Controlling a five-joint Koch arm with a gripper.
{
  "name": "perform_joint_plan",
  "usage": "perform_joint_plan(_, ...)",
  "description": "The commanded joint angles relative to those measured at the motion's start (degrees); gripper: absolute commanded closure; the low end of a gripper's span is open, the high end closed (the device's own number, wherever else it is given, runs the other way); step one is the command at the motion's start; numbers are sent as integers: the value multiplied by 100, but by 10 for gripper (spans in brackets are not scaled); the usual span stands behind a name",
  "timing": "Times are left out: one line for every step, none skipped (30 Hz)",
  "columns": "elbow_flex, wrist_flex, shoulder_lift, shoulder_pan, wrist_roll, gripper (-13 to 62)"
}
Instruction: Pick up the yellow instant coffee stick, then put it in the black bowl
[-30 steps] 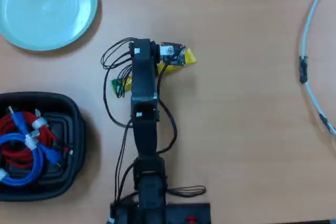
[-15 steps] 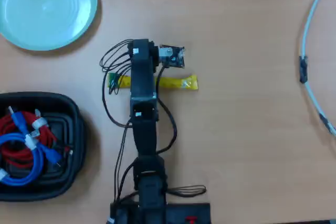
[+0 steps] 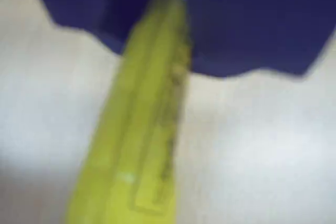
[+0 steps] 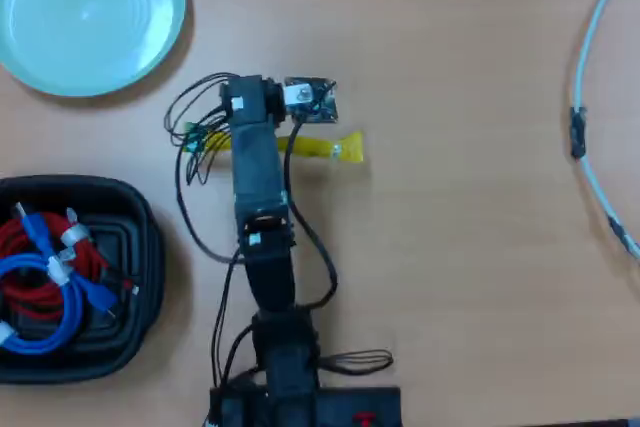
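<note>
Fingers under our arm, closed on the yellow instant coffee stick that crosses beneath.

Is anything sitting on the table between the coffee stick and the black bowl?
Nothing visible does. Bare table lies between the yellow instant coffee stick and the black bowl, though red and blue cables already fill the bowl.

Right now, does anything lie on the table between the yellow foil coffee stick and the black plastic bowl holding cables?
In the overhead view, only bare wooden table and the arm's dangling black wires lie between the yellow foil coffee stick and the black plastic bowl.
</note>
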Motion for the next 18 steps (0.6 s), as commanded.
perform_joint_plan(-308, 466, 809, -141, 70, 556)
perform_joint_plan(-272, 466, 976, -211, 79, 556)
perform_joint_plan(-246, 466, 1125, -255, 88, 556)
perform_joint_plan(-211, 466, 1266, -299, 88, 556)
perform_joint_plan(-193, 466, 1380, -352, 88, 556)
perform_joint_plan(-167, 466, 1503, -422, 88, 556)
perform_joint_plan(-132, 466, 1617, -483, 88, 556)
perform_joint_plan(-114, 457, 1740, -554, 88, 556)
perform_joint_plan(-105, 457, 1854, -624, 88, 556)
perform_joint_plan(-105, 457, 1934, -694, 88, 556)
perform_joint_plan(-132, 457, 1995, -791, 88, 556)
perform_joint_plan(-176, 448, 2039, -932, 88, 556)
perform_joint_plan(-202, 431, 2092, -1072, 88, 556)
perform_joint_plan(-211, 413, 2145, -1248, 79, 556)
perform_joint_plan(-211, 396, 2215, -1415, 79, 556)
perform_joint_plan(-211, 396, 2294, -1564, 88, 555)
perform_joint_plan(-193, 396, 2391, -1705, 88, 555)
perform_joint_plan(-202, 396, 2479, -1872, 105, 555)
